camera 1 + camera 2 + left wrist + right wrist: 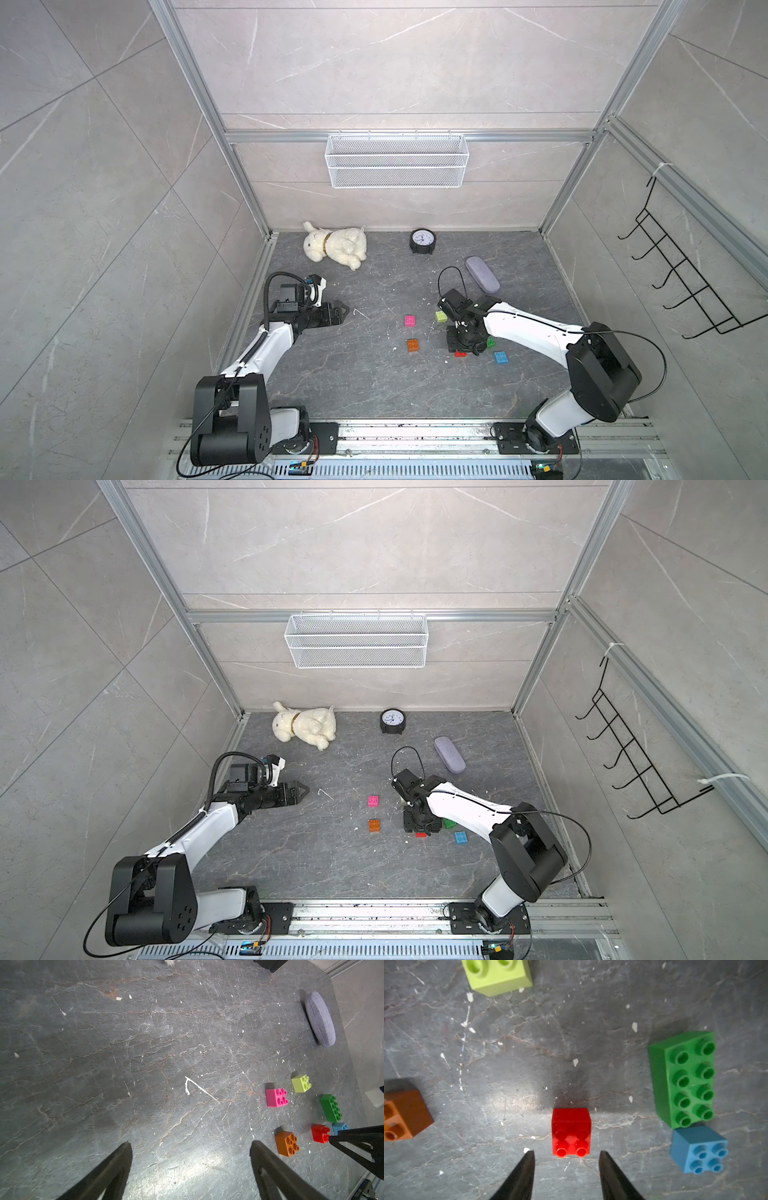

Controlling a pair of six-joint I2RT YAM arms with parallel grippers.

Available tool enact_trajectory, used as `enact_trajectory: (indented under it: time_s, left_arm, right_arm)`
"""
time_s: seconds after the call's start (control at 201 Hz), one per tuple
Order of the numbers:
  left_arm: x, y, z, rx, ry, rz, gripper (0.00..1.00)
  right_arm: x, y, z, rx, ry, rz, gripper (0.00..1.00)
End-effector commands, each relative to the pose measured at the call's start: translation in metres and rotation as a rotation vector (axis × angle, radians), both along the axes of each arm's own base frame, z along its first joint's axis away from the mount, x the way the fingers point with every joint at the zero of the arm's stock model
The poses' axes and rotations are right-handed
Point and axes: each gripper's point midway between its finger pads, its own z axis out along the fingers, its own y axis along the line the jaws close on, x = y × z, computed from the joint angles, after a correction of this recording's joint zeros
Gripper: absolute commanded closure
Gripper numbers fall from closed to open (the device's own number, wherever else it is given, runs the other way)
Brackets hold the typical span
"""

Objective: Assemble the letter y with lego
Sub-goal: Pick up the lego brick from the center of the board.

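The right gripper [566, 1157] is holding its jaws narrowly apart and empty, their tips stopping just short of the one red brick [571, 1130], which is sitting studs up on the dark surface [374, 382] in line with the gap. The left gripper [191, 1144] is hovering well off to the side, its jaws standing wide with nothing between them. Six bricks in all are lying loose on the surface, none joined to another. Around the red one are one longer green brick [685, 1078] showing eight studs, one blue brick [698, 1149] just beside its end, one orange brick [402, 1113], one yellow-green brick [498, 974] and one pink brick [276, 1097]. Farther back, one plush dog [334, 247], one clock [422, 241], its numerals too small to read, and one grey case [482, 274] are resting on the surface. One wire basket [397, 160] is hanging on the back wall.
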Motion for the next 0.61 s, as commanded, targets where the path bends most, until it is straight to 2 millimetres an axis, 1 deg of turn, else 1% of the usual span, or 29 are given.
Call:
enact_trajectory:
  time_s: [0.0, 0.289, 0.428, 0.602]
  left_arm:
    - [0.001, -0.003, 0.007, -0.027, -0.021, -0.009, 0.08]
    - [0.001, -0.002, 0.005, -0.021, -0.017, -0.008, 0.08]
    - [0.001, -0.002, 0.004, -0.02, -0.014, -0.007, 0.08]
    - [0.001, -0.001, 0.003, -0.016, -0.012, -0.007, 0.08]
  right_arm:
    - [-0.003, -0.009, -0.013, -0.027, 0.038, 0.015, 0.47]
    - [0.001, -0.006, -0.025, -0.001, 0.058, 0.015, 0.47]
    - [0.0, -0.005, -0.03, 0.008, 0.069, 0.017, 0.49]
    - [0.001, -0.004, -0.031, 0.015, 0.07, 0.019, 0.54]
